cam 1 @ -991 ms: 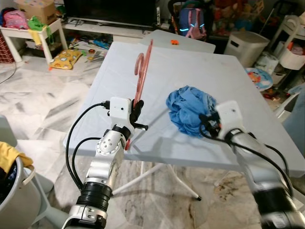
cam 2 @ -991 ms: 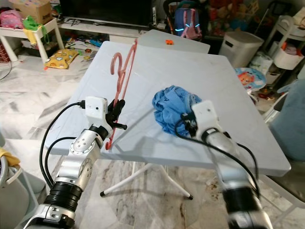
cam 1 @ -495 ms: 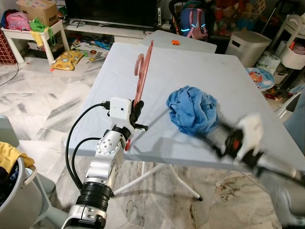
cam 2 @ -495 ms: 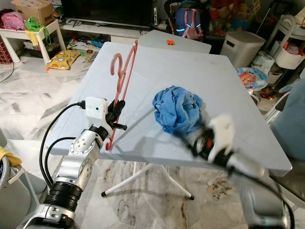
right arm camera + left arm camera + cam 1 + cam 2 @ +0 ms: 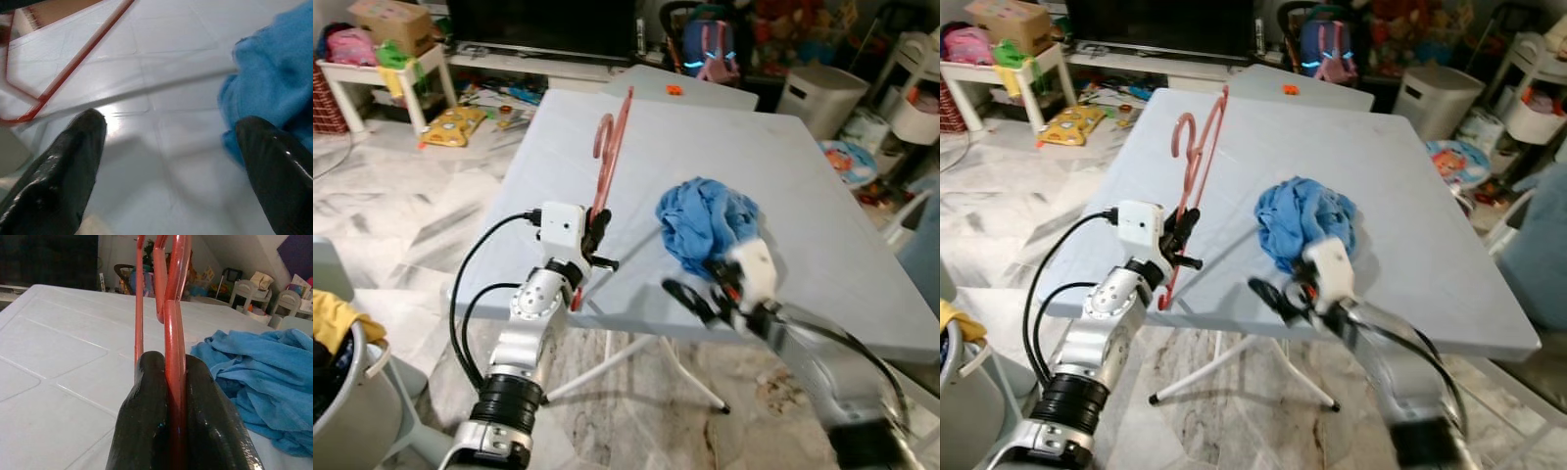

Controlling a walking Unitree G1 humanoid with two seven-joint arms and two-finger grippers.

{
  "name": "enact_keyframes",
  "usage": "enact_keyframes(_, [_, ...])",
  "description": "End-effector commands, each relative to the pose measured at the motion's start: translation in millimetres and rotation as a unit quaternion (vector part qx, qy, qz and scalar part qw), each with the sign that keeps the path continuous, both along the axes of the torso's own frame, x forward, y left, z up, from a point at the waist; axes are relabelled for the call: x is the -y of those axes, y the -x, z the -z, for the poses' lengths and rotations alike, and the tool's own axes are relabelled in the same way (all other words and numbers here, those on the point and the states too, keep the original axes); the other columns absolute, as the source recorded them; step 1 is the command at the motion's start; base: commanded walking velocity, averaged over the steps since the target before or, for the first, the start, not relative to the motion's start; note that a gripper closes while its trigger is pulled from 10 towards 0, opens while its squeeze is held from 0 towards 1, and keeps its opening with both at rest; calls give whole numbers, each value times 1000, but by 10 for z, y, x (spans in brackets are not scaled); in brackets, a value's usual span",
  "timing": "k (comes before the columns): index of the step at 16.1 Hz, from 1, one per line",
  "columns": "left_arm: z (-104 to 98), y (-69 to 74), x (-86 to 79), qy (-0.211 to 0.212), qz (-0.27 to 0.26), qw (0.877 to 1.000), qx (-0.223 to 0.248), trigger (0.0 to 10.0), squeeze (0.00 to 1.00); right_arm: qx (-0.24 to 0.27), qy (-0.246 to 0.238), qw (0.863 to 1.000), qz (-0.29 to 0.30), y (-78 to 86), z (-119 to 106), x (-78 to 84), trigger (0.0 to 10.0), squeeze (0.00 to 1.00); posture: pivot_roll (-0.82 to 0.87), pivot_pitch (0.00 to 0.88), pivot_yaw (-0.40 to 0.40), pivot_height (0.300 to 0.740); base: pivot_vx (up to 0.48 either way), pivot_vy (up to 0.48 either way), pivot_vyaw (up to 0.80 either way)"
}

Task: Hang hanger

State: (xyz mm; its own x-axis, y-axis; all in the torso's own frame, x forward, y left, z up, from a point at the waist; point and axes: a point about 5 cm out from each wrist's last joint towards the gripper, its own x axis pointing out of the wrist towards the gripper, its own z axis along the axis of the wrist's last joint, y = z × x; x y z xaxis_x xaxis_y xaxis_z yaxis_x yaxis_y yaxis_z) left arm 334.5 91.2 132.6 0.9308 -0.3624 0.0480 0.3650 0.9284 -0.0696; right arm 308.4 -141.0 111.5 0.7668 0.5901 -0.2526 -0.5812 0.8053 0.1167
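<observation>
A red plastic hanger [image 5: 607, 162] stands upright over the near left part of the pale table [image 5: 705, 127], hook end up. My left gripper [image 5: 596, 233] is shut on its lower bar; the left wrist view shows the hanger [image 5: 172, 333] pinched between both black fingers [image 5: 146, 421]. A crumpled blue cloth [image 5: 705, 220] lies mid-table. My right gripper [image 5: 695, 292], blurred, hovers at the table's front edge just before the cloth. In the right wrist view its fingers [image 5: 54, 176] are spread wide with nothing between them, the cloth [image 5: 274, 73] to one side and the hanger [image 5: 73, 63] to the other.
A grey laundry basket [image 5: 337, 392] with yellow fabric stands on the floor at near left. Behind the table are a second small table [image 5: 690, 86], a white bin [image 5: 808, 93], a backpack [image 5: 710, 49] and scattered toys. A low white table [image 5: 382, 64] is far left.
My right arm swung from the cloth's right side out to the right, then back leftward to the table's front edge before the cloth. The left gripper kept the hanger still.
</observation>
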Motion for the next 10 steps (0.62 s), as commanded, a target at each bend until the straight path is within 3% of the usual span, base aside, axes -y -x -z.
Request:
enact_keyframes(1, [-17, 1, 21, -5, 6, 1000, -2, 10000, 0, -20, 21, 999, 22, -69, 91, 6, 10000, 1000, 128, 0, -90, 740, 0, 0, 0])
enact_keyframes(6, [-16, 4, -75, -14, -6, 1000, 0, 10000, 0, -81, 40, 991, 98, -347, 200, -30, 10000, 1000, 151, 0, -107, 740, 0, 0, 0])
enact_keyframes(7, [-25, 2, -87, -13, -10, 1000, 2, 10000, 0, -83, 67, 983, 149, -438, 215, 56, 10000, 1000, 157, 0, -117, 740, 0, 0, 0])
enact_keyframes(8, [-34, -3, -108, -11, -19, 1000, 3, 10000, 0, -83, 63, 972, 212, -533, 186, 163, 10000, 1000, 166, 0, -129, 740, 0, 0, 0])
enact_keyframes(10, [-32, 2, -116, -10, -23, 1000, 2, 10000, 0, -57, 52, 958, 276, -639, 72, 281, 10000, 1000, 171, 0, -134, 740, 0, 0, 0])
